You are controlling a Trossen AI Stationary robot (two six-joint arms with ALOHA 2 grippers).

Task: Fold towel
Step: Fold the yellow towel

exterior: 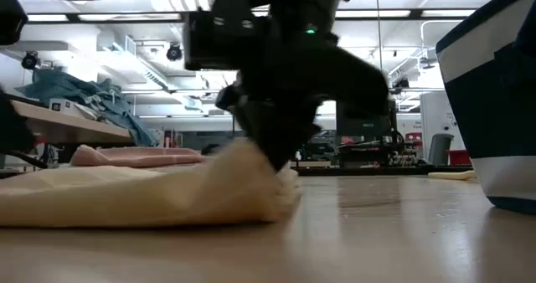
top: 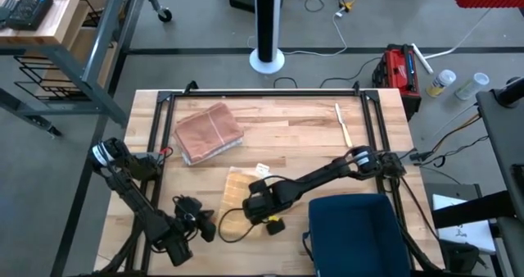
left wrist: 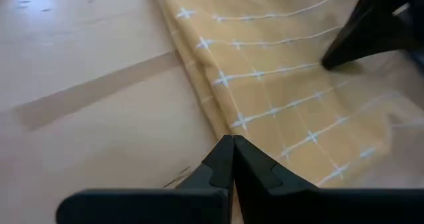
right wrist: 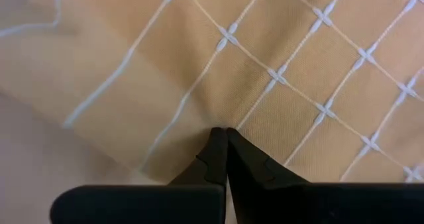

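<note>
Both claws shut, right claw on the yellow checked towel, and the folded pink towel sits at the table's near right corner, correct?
Not quite. The folded pink towel lies toward the far left of the wooden table, as the high view shows. Both claws are shut, the right claw on the yellow checked towel.

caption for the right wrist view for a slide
Right claw shut, fingertips pressed onto the yellow grid-patterned towel.

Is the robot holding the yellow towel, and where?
Both hands are shut at the yellow towel. The right hand presses on its surface; the left hand sits at its edge, grip not clearly visible.
</note>
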